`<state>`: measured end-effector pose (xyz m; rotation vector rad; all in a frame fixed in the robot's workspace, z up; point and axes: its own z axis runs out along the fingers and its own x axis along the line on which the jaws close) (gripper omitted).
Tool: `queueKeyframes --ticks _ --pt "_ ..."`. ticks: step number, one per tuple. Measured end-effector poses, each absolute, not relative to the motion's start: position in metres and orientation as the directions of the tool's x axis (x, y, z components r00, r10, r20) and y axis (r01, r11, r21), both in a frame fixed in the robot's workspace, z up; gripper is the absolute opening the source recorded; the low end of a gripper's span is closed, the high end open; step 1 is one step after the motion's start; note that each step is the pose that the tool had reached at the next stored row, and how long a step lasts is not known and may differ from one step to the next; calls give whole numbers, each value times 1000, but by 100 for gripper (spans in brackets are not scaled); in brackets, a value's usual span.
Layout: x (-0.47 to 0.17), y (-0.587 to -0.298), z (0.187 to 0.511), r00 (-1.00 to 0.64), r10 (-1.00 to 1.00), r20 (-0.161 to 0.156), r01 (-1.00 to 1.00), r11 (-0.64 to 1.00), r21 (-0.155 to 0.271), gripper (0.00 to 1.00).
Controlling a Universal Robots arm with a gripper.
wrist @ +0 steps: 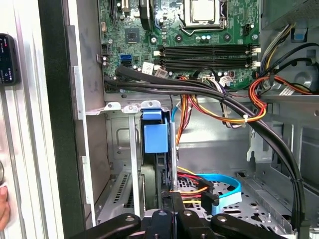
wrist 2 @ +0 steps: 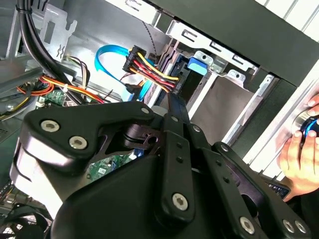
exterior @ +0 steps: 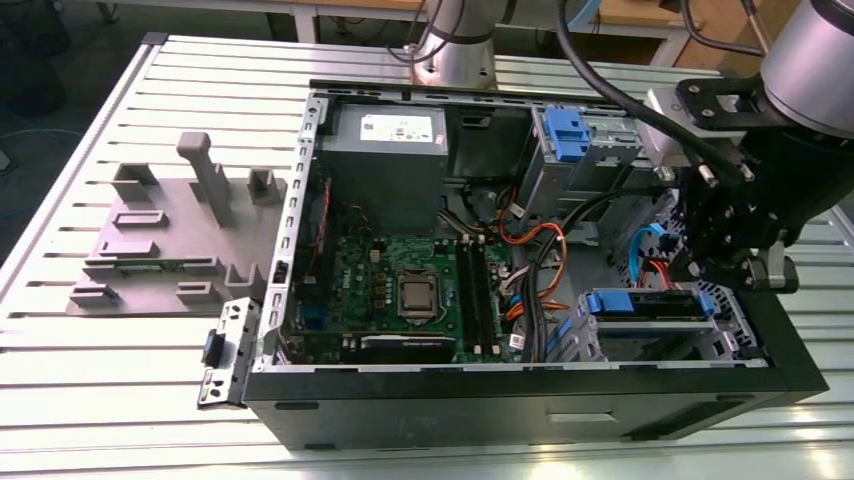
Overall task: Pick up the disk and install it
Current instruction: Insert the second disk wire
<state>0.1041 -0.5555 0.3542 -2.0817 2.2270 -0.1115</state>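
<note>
One disk (exterior: 647, 305) sits in the computer case's (exterior: 534, 385) drive bay; the gripper (exterior: 705, 262), grip indiscernible, hovers just above.

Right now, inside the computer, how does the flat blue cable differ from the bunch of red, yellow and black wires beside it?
The blue cable is one flat ribbon in a single colour; the wire bunch is many thin strands in several colours. The blue cable bends in a wide loop, while the wire bunch runs nearly straight out of a dark plug. Both lie inside the open computer case.
</note>
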Motion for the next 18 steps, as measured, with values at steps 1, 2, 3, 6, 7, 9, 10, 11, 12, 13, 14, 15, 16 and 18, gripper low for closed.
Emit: queueKeyframes --ticks 1,2,3,6,7,9,10,11,12,13,14,15,16,18 --pt "104 -555 354 -67 -998 -16 -991 68 -113 11" --pt "104 -554 354 -67 -998 -16 -991 68 -111 11" --pt "104 -553 354 -67 -998 -16 -992 68 -110 11" --pt "104 -551 355 -67 -998 -16 -992 68 -108 11" --pt "104 -551 355 -67 -998 -16 -992 68 -108 11" --pt "104 -550 356 -67 -998 -16 -992 68 -108 11" --pt "104 -550 357 -66 -998 -16 -992 68 -108 11" --pt "104 -550 358 -67 -998 -16 -992 68 -108 11" --pt "104 -550 359 -67 -998 -16 -992 68 -108 11" --pt "104 -550 360 -67 -998 -16 -992 68 -108 11" --pt "104 -550 361 -67 -998 -16 -992 68 -108 11" --pt "104 -549 362 -67 -998 -16 -992 68 -108 11" --pt "104 -549 362 -67 -998 -16 -992 68 -108 11" --pt "104 -549 362 -67 -998 -16 -992 68 -108 11"
